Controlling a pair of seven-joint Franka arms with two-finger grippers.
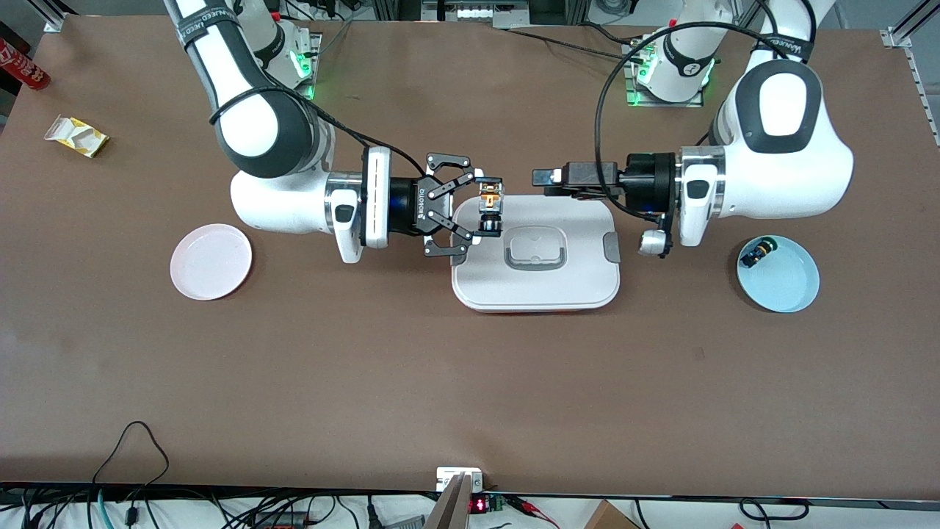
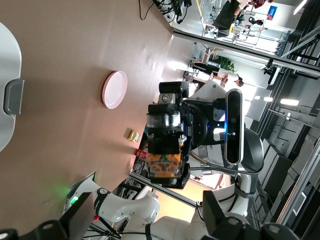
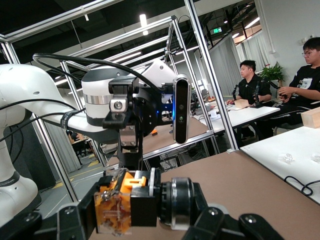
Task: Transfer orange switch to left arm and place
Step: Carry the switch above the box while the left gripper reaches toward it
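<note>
The orange switch [image 1: 490,208] is clamped end to end in my right gripper [image 1: 488,209], which holds it in the air over the edge of the white box [image 1: 536,288] at the right arm's end. In the right wrist view the switch [image 3: 125,206] fills the jaws of the right gripper [image 3: 145,209]. My left gripper [image 1: 541,177] is level with it, over the box's edge nearest the arm bases, a short gap from the switch. The left wrist view shows the left gripper [image 2: 149,221] open and empty, facing the held switch [image 2: 165,162]. The box's corner [image 2: 6,55] shows there.
A pink plate [image 1: 211,261] lies toward the right arm's end. A blue plate [image 1: 787,285] with a small black switch [image 1: 757,254] lies toward the left arm's end. A yellow packet [image 1: 77,137] and a red can [image 1: 22,66] lie at the right arm's end of the table.
</note>
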